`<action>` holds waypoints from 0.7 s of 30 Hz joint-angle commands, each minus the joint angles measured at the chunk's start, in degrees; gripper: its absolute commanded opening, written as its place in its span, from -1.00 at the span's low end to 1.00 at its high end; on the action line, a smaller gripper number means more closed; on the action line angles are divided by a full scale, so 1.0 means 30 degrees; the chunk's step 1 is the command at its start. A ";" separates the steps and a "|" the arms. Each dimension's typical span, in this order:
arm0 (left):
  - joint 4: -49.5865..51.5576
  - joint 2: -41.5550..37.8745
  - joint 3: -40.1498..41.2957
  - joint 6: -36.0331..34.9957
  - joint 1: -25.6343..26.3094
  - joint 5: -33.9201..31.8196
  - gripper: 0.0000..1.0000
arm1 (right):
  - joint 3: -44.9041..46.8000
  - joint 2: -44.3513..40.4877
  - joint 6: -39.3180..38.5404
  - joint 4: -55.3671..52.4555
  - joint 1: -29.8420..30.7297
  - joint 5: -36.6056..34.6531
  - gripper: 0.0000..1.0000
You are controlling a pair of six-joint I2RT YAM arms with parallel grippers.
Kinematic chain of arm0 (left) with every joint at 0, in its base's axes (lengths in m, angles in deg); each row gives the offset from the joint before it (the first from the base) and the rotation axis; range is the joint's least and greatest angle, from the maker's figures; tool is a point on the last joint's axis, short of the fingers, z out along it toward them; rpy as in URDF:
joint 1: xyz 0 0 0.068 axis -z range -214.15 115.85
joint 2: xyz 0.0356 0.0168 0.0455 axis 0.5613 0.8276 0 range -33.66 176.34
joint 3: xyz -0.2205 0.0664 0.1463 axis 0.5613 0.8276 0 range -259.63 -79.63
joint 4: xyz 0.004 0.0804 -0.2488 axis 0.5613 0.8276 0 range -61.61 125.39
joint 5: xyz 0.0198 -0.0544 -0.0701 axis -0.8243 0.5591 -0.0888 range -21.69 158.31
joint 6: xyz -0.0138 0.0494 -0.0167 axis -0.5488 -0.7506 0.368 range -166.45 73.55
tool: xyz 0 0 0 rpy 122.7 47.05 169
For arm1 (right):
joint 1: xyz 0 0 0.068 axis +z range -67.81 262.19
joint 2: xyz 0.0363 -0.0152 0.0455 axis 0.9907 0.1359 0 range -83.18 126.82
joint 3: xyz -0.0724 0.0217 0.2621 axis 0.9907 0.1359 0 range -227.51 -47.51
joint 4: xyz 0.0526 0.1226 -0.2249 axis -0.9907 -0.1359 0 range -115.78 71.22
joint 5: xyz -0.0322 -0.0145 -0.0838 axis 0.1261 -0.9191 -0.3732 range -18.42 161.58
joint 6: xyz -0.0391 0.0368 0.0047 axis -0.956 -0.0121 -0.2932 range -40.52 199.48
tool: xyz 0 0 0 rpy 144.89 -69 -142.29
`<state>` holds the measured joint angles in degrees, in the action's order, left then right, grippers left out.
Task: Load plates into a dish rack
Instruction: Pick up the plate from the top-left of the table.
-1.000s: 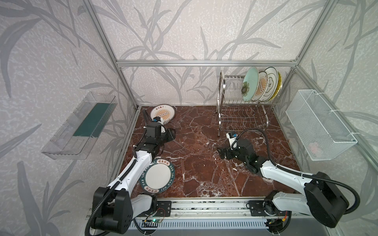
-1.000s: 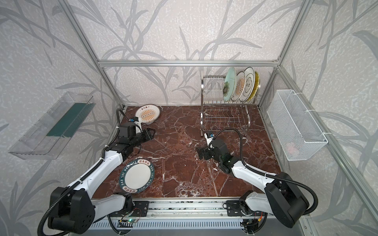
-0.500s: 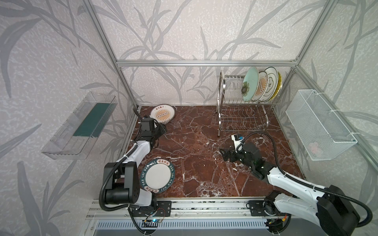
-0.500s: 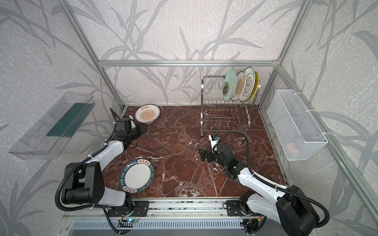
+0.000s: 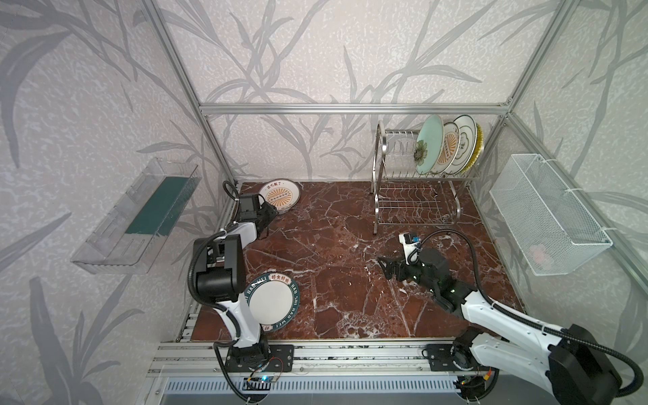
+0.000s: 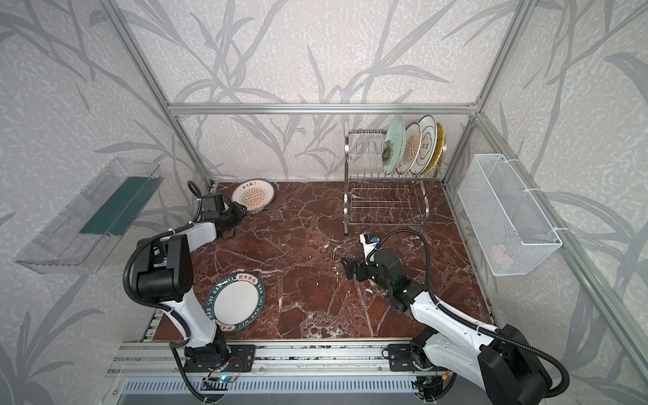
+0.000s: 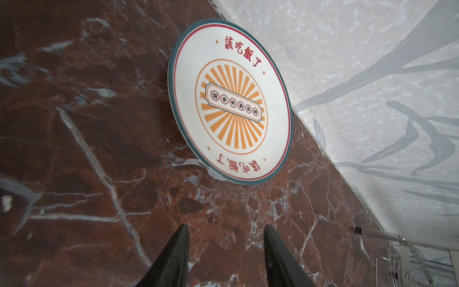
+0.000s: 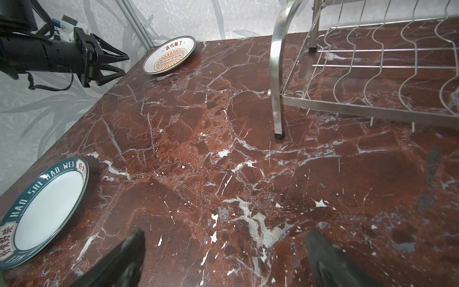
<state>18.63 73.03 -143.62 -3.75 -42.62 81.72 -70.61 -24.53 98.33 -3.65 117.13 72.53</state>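
Note:
A white plate with an orange sunburst point(image 5: 280, 195) point(image 6: 253, 196) point(image 7: 229, 102) lies flat at the table's back left corner, against the wall. My left gripper point(image 5: 269, 214) point(image 7: 226, 227) points at it from just short of its near rim, open with nothing between the fingers. A teal-lettered plate point(image 5: 272, 302) point(image 8: 44, 213) lies front left beside the left arm's base. The dish rack point(image 5: 380, 164) point(image 8: 277, 74) stands back right; its upper tier holds several upright plates, the pale green one point(image 5: 429, 143) foremost. My right gripper point(image 5: 384, 268) point(image 8: 223, 233) hovers open over bare marble mid-table.
A clear plastic tray point(image 5: 140, 217) hangs on the left wall and a white mesh basket point(image 5: 547, 217) on the right wall. The rack's lower tier point(image 5: 413, 207) holds nothing. Aluminium frame posts point(image 5: 182, 80) rise at the back corners.
The left arm has folded upward and its gripper has shifted back towards the sunburst plate. The right arm has drawn back slightly towards the front; its gripper stays open.

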 commanded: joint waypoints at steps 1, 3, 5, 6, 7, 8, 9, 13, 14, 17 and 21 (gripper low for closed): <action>-0.0300 0.0709 -0.1082 0.0707 -0.0167 -0.0031 -0.06 | 0.0255 -0.0687 0.0088 -0.0428 0.0105 -0.0341 0.98; -0.0167 0.1023 -0.1442 0.0797 -0.0180 -0.0117 -0.06 | 0.0256 -0.0952 -0.0007 -0.0667 0.0109 -0.0512 0.98; -0.0001 0.1340 -0.1776 0.0883 -0.0211 -0.0323 -0.07 | 0.0256 -0.1264 -0.0044 -0.0875 0.0124 -0.0664 0.98; 0.0072 0.1467 -0.1908 0.0928 -0.0223 -0.0332 -0.09 | 0.0256 -0.1386 -0.0044 -0.0963 0.0106 -0.0697 0.98; 0.0168 0.1654 -0.2082 0.0998 -0.0239 -0.0297 -0.10 | 0.0256 -0.1517 -0.0072 -0.1071 0.0102 -0.0727 0.98; 0.0268 0.1877 -0.2260 0.1073 -0.0258 -0.0190 -0.11 | 0.0260 -0.1653 -0.0073 -0.1159 0.0103 -0.0778 0.98; 0.0311 0.1995 -0.2403 0.1117 -0.0286 -0.0138 -0.11 | 0.0252 -0.1756 -0.0073 -0.1229 0.0110 -0.0808 0.98; 0.0659 0.2624 -0.2946 0.1318 -0.0357 -0.0047 -0.13 | 0.0336 -0.2217 -0.0073 -0.1577 0.0102 -0.0947 0.98; 0.0695 0.2748 -0.3056 0.1360 -0.0371 -0.0045 -0.13 | 0.0358 -0.2362 -0.0073 -0.1659 0.0103 -0.0983 0.98; 0.0873 0.3095 -0.3294 0.1484 -0.0371 -0.0039 -0.14 | 0.0435 -0.2714 -0.0073 -0.1934 0.0110 -0.1133 0.98; 0.0909 0.3553 -0.3577 0.1645 -0.0428 0.0131 -0.14 | 0.0433 -0.3071 -0.0131 -0.2174 0.0113 -0.1280 0.98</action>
<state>20.79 82.41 -152.32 0.03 -43.53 81.92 -69.73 -32.55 98.26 -9.05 117.13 69.86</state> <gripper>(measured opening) 0.432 0.992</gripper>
